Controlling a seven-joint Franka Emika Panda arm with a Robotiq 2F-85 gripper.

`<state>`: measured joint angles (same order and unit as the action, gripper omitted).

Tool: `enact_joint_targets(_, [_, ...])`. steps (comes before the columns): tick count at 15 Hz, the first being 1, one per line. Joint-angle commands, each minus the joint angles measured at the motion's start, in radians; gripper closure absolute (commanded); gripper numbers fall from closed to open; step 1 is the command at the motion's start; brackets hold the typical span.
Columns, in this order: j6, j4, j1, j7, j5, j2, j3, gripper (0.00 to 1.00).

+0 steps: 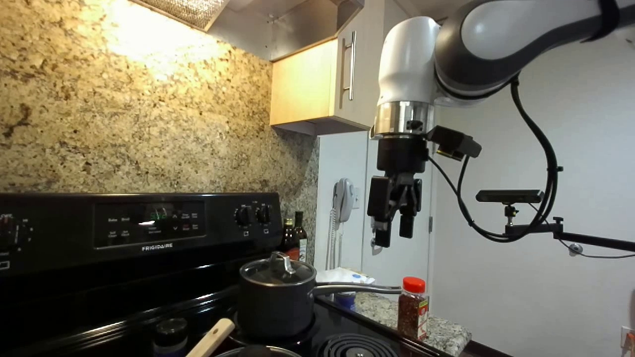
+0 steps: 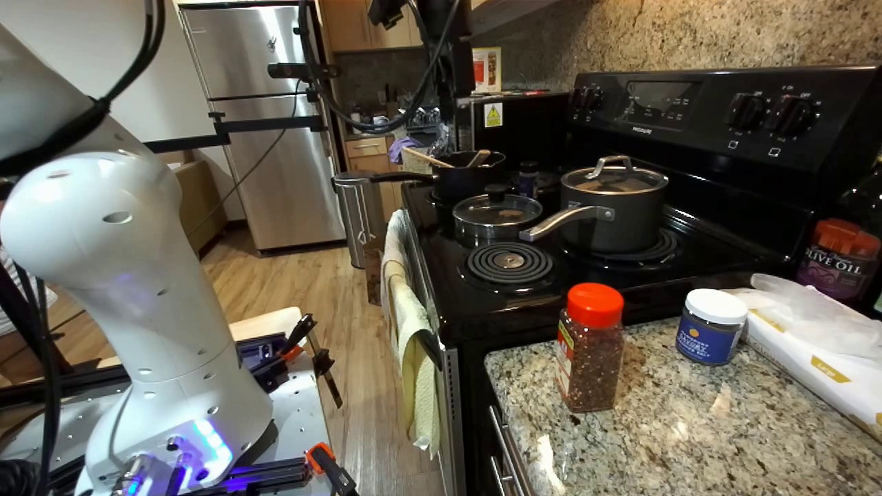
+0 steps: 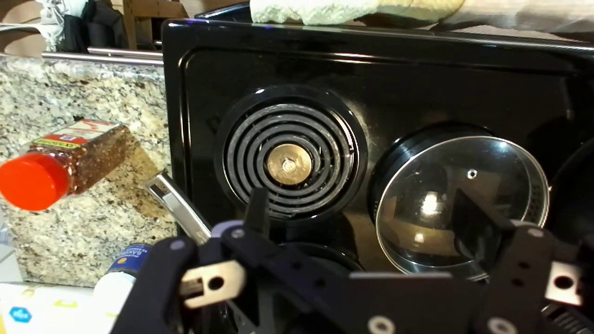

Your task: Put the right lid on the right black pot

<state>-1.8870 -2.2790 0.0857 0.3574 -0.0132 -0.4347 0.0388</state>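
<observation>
The right black pot [image 1: 276,310] stands on a back burner, with its long silvery handle [image 1: 354,288] pointing outward; the pot also shows in an exterior view [image 2: 610,224]. A round clear glass lid [image 1: 258,271] with a metal rim and arched metal handle sits level on it; it also shows in an exterior view [image 2: 614,182]. In the wrist view my gripper's body hides most of the pot, but its handle [image 3: 181,208] shows. My gripper [image 1: 394,233] is open and empty, high above the stove, apart from the pot. It also spans the wrist view [image 3: 361,199].
A second glass lid with a black knob [image 2: 496,194] lies on a low vessel [image 3: 417,208]. A bare coil burner [image 2: 510,262] is beside it. A black pan [image 2: 465,180] holds wooden utensils. A red-capped spice jar [image 2: 591,351] and a white-capped jar [image 2: 710,327] stand on the counter.
</observation>
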Motion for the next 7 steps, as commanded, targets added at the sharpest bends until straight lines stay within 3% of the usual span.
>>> enact_joint_targets(1, [0.009, -0.021, -0.035, -0.011, 0.018, -0.021, 0.023, 0.0])
enact_joint_targets(7, [0.004, -0.004, -0.044, -0.009, 0.01, 0.001, 0.031, 0.0])
